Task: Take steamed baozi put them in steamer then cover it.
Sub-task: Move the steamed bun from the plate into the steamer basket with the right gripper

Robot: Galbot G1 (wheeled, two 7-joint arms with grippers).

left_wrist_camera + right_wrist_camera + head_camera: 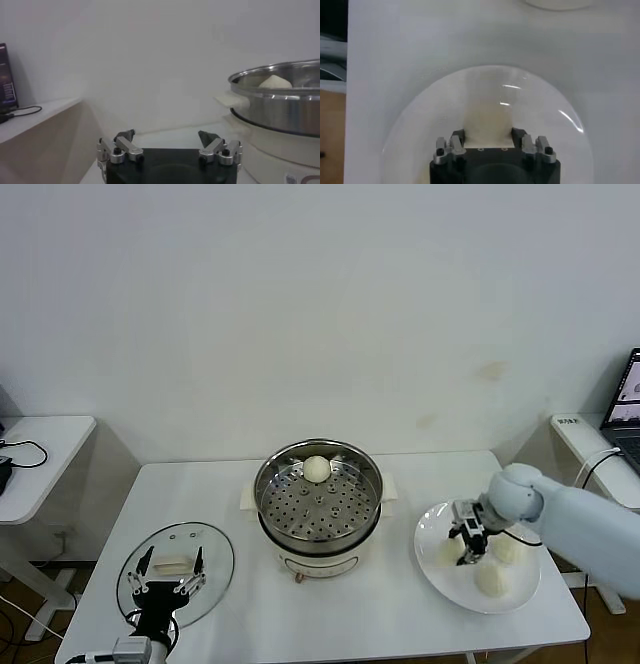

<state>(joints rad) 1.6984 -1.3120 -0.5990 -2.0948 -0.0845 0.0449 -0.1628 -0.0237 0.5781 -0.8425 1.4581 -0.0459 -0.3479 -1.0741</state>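
Observation:
The steamer (268,514) stands mid-table with one baozi (317,469) on its perforated floor; the left wrist view shows the same pot (280,107) and bun (274,81). On the white plate (430,529) at the right, my right gripper (470,546) reaches down among the buns. Its wrist view shows that gripper (488,133) with both fingers pressed against a cream baozi (488,107) resting on the plate (420,125). Two more baozi (508,549) (492,580) lie beside it. The cover (215,549) lies flat at the front left, and my left gripper (168,562) (166,135) hovers open over it.
A low side table (45,444) with a cable and a dark device stands to the left, also seen in the left wrist view (35,112). A laptop (630,399) sits on a stand at the far right. The plate lies near the table's front right corner.

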